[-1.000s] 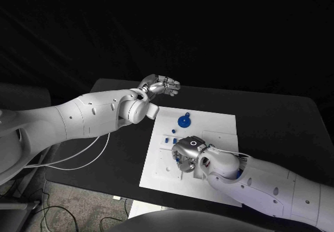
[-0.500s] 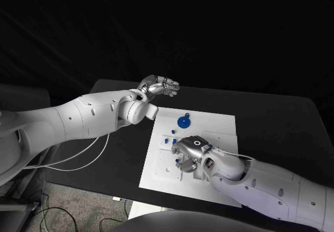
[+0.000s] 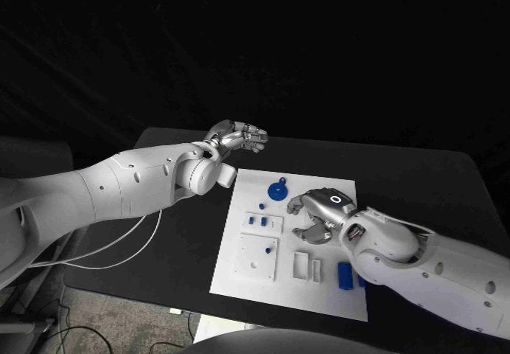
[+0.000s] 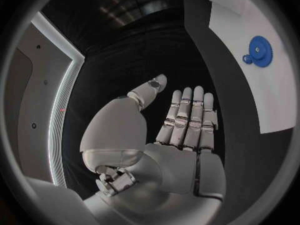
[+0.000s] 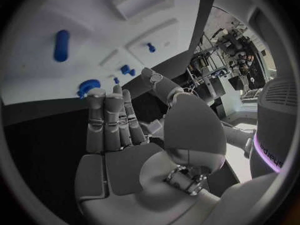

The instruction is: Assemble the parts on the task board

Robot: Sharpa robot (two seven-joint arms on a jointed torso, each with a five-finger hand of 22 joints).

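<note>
Left hand (image 3: 240, 136) is hovering over the black table (image 3: 425, 184) just beyond the far left corner of the task board (image 3: 247, 276). From the left wrist view its fingers (image 4: 187, 116) are lying straight and pressed side by side, thumb standing a little apart, holding nothing.

Task board is lying mid-table. A blue gear part (image 3: 279, 189) is sitting near its far edge; two small blue parts (image 3: 257, 220) are standing just nearer, a tiny blue peg (image 3: 268, 250) in the raised square plate below them. A blue cylinder part (image 3: 346, 275) is lying near the right edge, close by the right arm.

Right hand (image 3: 319, 214) is hanging over the board's middle, beside the gear. In the right wrist view its fingers (image 5: 110, 120) are extended together, empty.
</note>
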